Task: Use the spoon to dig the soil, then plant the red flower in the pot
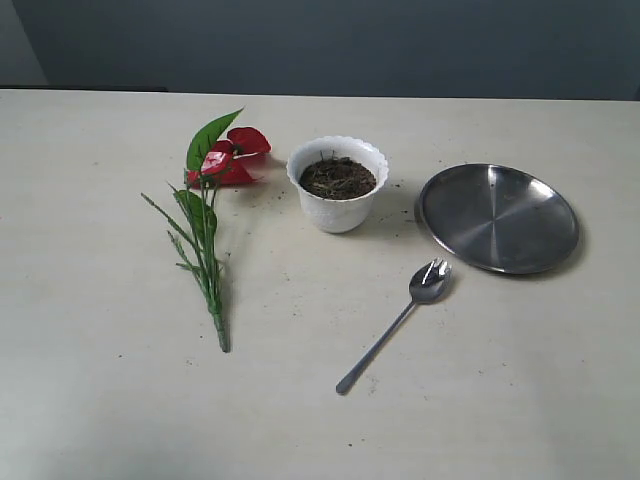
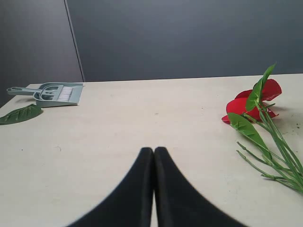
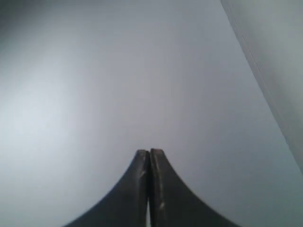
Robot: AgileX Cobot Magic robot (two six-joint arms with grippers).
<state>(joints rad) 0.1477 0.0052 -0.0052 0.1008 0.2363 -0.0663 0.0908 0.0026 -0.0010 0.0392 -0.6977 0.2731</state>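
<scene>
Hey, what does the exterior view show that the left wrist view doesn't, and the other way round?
Only the exterior view shows the white pot with soil in it, the spoon lying flat, and the round steel plate.

Only the left wrist view shows the left gripper, shut and empty, a grey dustpan, and a loose green leaf beside it.

Both views show the red flower lying on the pale table.
</scene>
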